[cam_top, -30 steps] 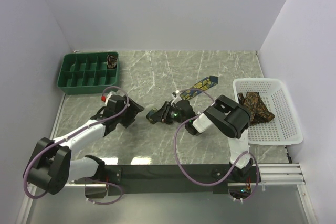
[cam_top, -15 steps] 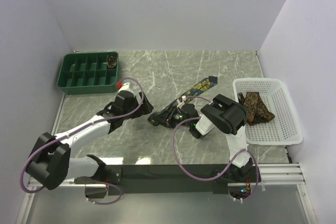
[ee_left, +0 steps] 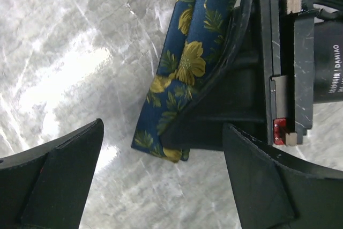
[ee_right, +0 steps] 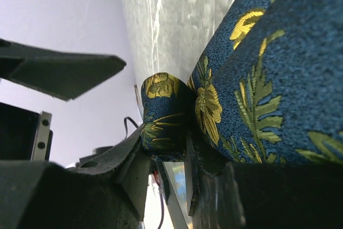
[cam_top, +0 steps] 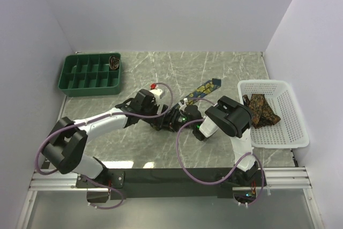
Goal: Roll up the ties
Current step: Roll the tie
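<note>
A navy tie [cam_top: 206, 86] with yellow flowers lies slantwise across the table's middle. My right gripper [cam_top: 170, 119] is shut on its folded near end, and the fold [ee_right: 163, 116] sits pinched between the two fingers [ee_right: 120, 170]. My left gripper [cam_top: 155, 117] is open right beside that end. In the left wrist view the tie's end [ee_left: 179, 73] and the right gripper's black finger [ee_left: 236, 100] lie just ahead of my wide-apart fingers [ee_left: 59, 178]. Brown ties with a gold pattern [cam_top: 261, 108] lie in the white basket.
The white mesh basket [cam_top: 289, 132] stands at the right edge. A green compartment tray [cam_top: 80, 84] sits at the back left with one rolled tie [cam_top: 114, 61] in its far right compartment. Walls close in the left, back and right sides.
My left arm has swung right across the table to the tie's near end, and its jaws have opened wider. The right gripper has kept its hold on the tie.
</note>
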